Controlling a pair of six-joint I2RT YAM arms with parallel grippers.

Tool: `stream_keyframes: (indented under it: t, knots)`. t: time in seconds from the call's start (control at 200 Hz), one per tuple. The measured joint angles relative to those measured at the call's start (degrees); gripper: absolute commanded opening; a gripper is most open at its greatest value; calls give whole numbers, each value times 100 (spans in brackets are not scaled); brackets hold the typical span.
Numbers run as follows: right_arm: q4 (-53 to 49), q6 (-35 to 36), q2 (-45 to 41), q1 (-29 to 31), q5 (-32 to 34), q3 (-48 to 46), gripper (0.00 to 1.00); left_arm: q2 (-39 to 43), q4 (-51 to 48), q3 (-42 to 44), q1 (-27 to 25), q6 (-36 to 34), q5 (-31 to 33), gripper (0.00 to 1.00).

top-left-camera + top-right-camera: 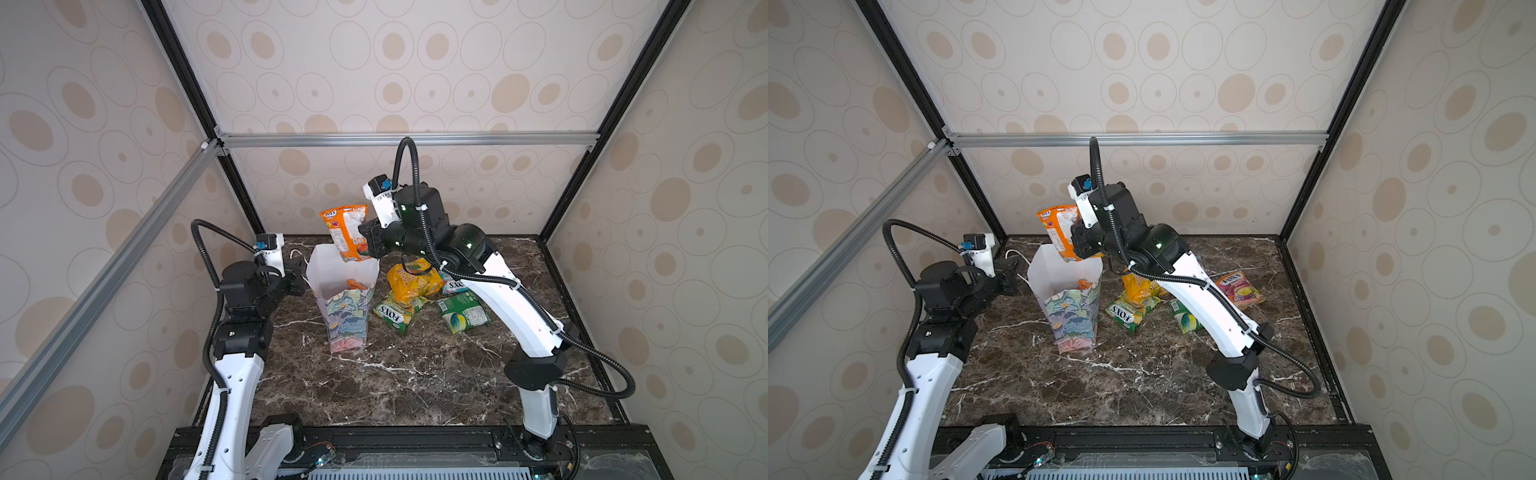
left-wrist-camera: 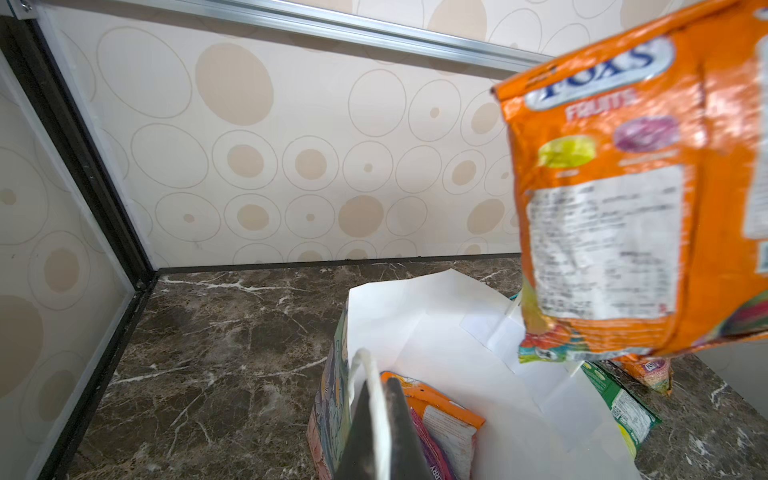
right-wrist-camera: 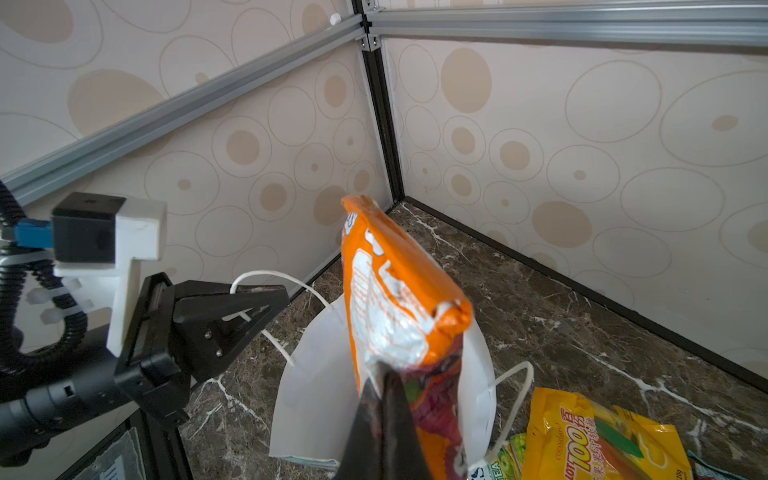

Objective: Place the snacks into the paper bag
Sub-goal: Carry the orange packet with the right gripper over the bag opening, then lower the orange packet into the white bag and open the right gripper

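Marble-patterned bench (image 1: 395, 386): a floral paper bag (image 1: 345, 316) stands open left of the middle, with an orange-edged packet (image 2: 446, 419) lying inside. Above its mouth hangs an orange FOX'S Fruits packet (image 1: 345, 232), pinched by a lower corner in the right gripper (image 3: 380, 382). A yellow packet (image 1: 415, 280), green FOX'S packet (image 1: 399, 311), green packet (image 1: 463, 316) and pink FOX'S packet (image 1: 1239, 289) lie between the bag and the right edge. The left gripper (image 2: 376, 386) is clamped on the bag's white cord handle (image 2: 365, 365).

At least eight snacks (image 1: 345, 232), one paper bag (image 1: 345, 318).
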State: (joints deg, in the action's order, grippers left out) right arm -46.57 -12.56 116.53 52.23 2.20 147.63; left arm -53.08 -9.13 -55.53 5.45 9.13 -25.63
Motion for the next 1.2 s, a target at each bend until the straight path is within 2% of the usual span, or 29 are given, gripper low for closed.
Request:
stream_keyframes:
  t: [0.37, 1.2]
  knots:
    - [-498, -116, 389, 114, 181, 33, 0, 0, -2, 0, 0, 0, 0, 0]
    - [-529, -262, 918, 243, 361, 190, 0, 0, -2, 0, 0, 0, 0, 0]
